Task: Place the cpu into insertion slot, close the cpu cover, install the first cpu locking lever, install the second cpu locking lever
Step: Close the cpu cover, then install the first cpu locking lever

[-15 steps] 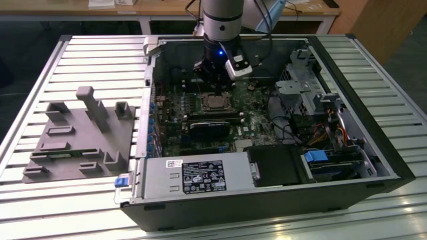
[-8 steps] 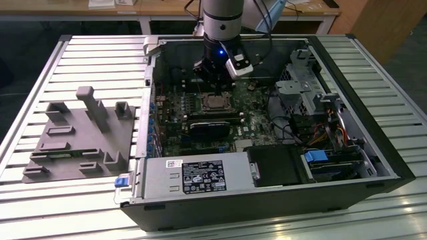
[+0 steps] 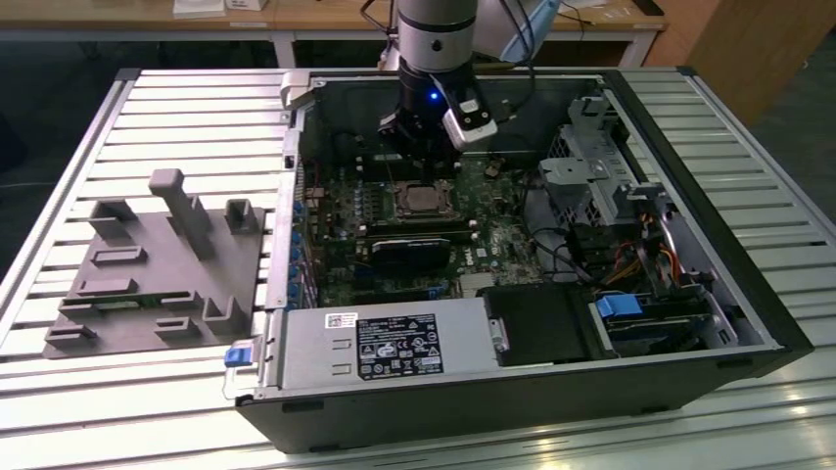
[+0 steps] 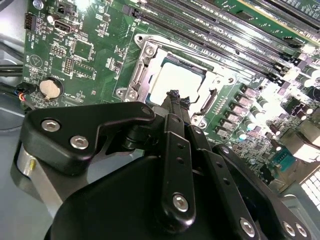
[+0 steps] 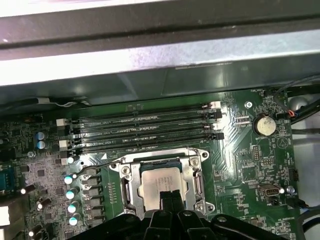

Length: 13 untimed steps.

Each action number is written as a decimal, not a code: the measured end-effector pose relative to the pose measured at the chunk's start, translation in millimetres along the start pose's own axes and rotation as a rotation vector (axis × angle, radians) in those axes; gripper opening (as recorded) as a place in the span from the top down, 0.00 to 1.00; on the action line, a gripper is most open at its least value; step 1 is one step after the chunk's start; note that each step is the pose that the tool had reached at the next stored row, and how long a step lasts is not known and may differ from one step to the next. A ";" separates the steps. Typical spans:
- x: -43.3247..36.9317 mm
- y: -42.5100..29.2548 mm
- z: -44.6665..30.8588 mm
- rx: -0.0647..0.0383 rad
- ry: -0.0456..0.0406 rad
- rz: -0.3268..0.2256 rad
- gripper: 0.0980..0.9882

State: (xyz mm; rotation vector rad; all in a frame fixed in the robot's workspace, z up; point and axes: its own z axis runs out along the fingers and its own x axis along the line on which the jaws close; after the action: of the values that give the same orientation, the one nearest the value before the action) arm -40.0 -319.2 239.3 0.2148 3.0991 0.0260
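Fingers are pressing together on nothing. My gripper (image 5: 170, 197) is hanging just over the cpu cover (image 5: 196, 184). The cpu (image 5: 162, 179) is lying inside the cover's window, in the insertion slot (image 5: 150, 165). Risk I am weighing: the tips slipping off the cover's rim and scraping the chip.

lab/workshop, open pc case (image 3: 523, 406), slatted alu bench (image 3: 131, 411), grey jig (image 3: 144, 284)

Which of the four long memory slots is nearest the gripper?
The memory slot bordering the cpu, farthest from the case wall; the gripper is over that cpu.
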 end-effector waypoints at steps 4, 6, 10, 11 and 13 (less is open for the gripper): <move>0.0 0.0 -0.8 0.000 -0.0005 0.000 1.00; 0.0 0.0 -0.9 0.000 -0.0004 0.000 1.00; 0.0 0.0 -1.1 0.000 -0.0003 0.000 1.00; 0.0 0.0 -1.1 0.000 -0.0003 0.000 1.00; 0.0 0.0 -1.1 0.000 -0.0003 0.000 1.00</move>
State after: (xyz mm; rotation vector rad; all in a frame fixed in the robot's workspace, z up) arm -40.1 -319.2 240.5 0.2148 3.0988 0.0261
